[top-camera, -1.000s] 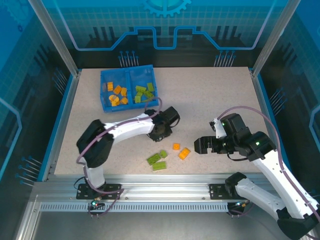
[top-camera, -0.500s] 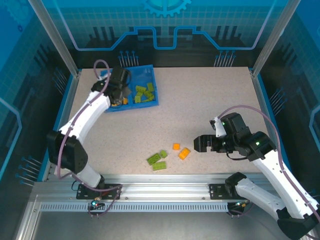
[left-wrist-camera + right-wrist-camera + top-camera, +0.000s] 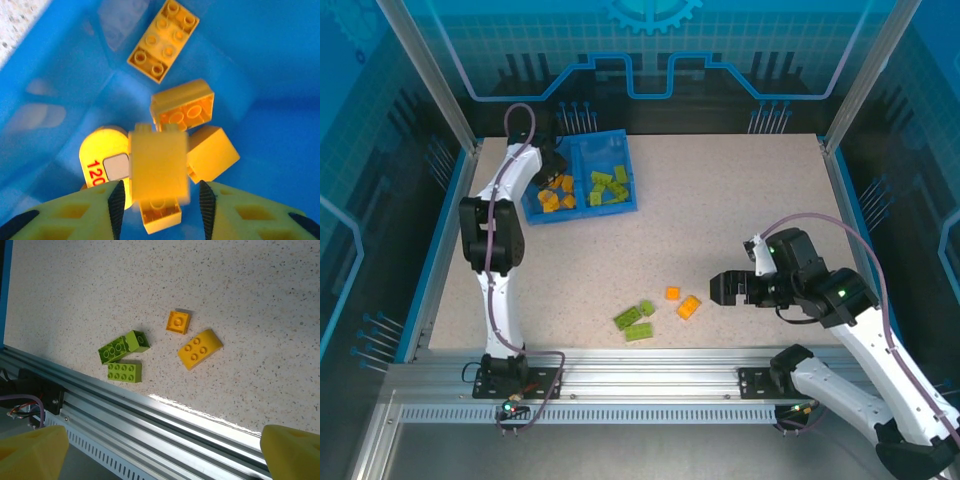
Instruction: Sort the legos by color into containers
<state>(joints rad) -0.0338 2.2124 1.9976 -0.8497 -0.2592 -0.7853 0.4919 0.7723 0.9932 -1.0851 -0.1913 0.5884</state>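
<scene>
My left gripper has swung from mid-table to above the tray's orange compartment. Its fingers are apart, and the orange brick drops free between them. Below my right gripper, spread wide, loose legos await sorting.

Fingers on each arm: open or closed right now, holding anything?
Left fingers: open; a blurred orange brick sits loose between them, over the tray.
Right fingers: wide open, empty, above loose bricks on the table.
</scene>
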